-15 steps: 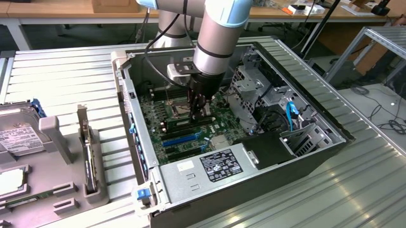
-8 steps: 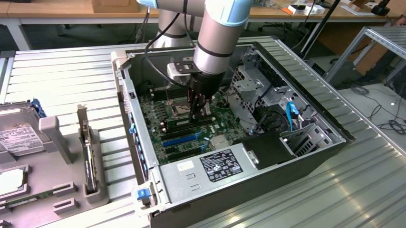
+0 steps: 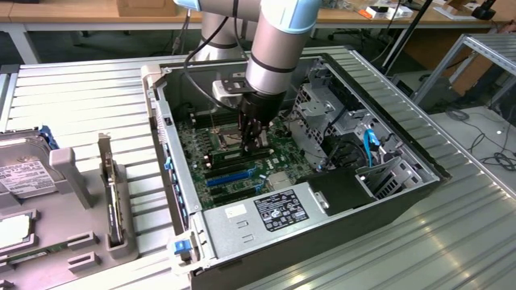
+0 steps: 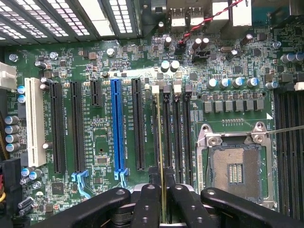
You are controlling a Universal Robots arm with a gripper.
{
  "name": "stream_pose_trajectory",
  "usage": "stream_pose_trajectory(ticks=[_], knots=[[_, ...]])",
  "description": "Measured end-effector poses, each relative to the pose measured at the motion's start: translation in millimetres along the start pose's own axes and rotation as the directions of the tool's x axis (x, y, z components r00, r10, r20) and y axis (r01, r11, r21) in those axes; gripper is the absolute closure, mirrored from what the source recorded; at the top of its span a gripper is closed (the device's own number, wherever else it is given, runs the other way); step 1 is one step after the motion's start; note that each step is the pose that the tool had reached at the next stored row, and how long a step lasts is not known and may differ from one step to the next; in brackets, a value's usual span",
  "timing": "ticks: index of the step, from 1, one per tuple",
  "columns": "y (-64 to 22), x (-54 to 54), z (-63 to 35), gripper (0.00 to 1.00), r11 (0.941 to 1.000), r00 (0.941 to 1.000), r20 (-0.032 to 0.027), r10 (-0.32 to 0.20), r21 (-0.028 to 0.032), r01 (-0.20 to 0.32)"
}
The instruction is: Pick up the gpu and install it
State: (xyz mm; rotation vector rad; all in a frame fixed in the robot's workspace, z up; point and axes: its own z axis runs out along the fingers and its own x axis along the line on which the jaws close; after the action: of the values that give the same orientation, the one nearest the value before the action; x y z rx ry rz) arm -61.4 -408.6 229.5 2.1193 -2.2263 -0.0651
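While the pincer (image 4: pixel 162 183), nearly closed, clamps the RAM stick (image 4: pixel 160 142) edge-on, the stick's long axis runs parallel to the black slots (image 4: pixel 176 133) just beneath.

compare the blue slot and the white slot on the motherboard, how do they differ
The blue slot is bright blue, the white slot cream white. The white slot is broader than the blue slot. The blue slot ends in a light blue latch; the white slot shows none. The blue slot lies nearer the RAM stick in the jaws than the white slot. Both are long, parallel and empty.
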Motion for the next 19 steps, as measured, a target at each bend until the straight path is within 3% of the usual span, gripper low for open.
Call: stream_pose_trajectory(ticks=[13, 19], knots=[[-0.1, 0.3, -0.3, 0.86, 1.0000, 1.0000, -0.0018, -0.001, -0.0003, 0.001], [-0.2, 0.4, 0.3, 0.86, 1.0000, 1.0000, -0.0068, -0.001, -0.0002, 0.001]])
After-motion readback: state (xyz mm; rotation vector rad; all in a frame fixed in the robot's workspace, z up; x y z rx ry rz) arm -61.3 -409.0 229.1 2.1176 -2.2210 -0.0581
